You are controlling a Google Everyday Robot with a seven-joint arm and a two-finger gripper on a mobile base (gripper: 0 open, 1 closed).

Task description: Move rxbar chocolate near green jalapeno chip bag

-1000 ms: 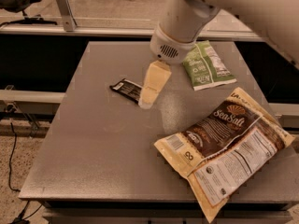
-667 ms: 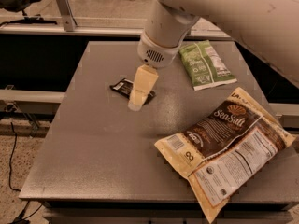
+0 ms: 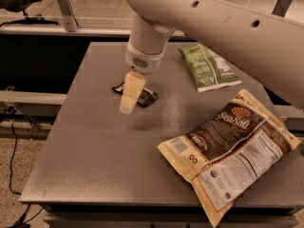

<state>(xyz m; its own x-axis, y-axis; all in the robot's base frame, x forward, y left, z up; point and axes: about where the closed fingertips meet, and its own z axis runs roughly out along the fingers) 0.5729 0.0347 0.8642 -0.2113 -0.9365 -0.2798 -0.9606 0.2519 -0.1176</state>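
- Here I am: my gripper (image 3: 127, 106) hangs low over the left-centre of the grey table (image 3: 90, 165), right in front of the rxbar chocolate (image 3: 148, 97), hiding the bar's middle from this view.
- Spread or pressed together? I cannot tell. Only one pale length shows below my wrist, and whether it touches the wrapper is hidden too.
- The bar lies flat, with a dark end peeking out on either side of me. The green jalapeno chip bag (image 3: 209, 68) lies well apart from it, toward the far right of the table.
- First worry: that wrapper is thin and sits flush on the surface. If I close too high, I reckon I catch nothing. If I go too low, I scrape the table and shove the bar away.
- Second worry: a grip on just one edge of slick foil could let the bar swing or slide out mid-carry.
- Third worry: the route. The big Sea Salt bag (image 3: 228, 151) sits at the near right, off the straight line to the green bag, so I judge it a small threat. A low, wide sweep could still brush it.
- Last worry: the landing. If I come down too close, I set the bar on top of the green bag or nudge the bag toward the far edge. I want the bar beside it, not on it.
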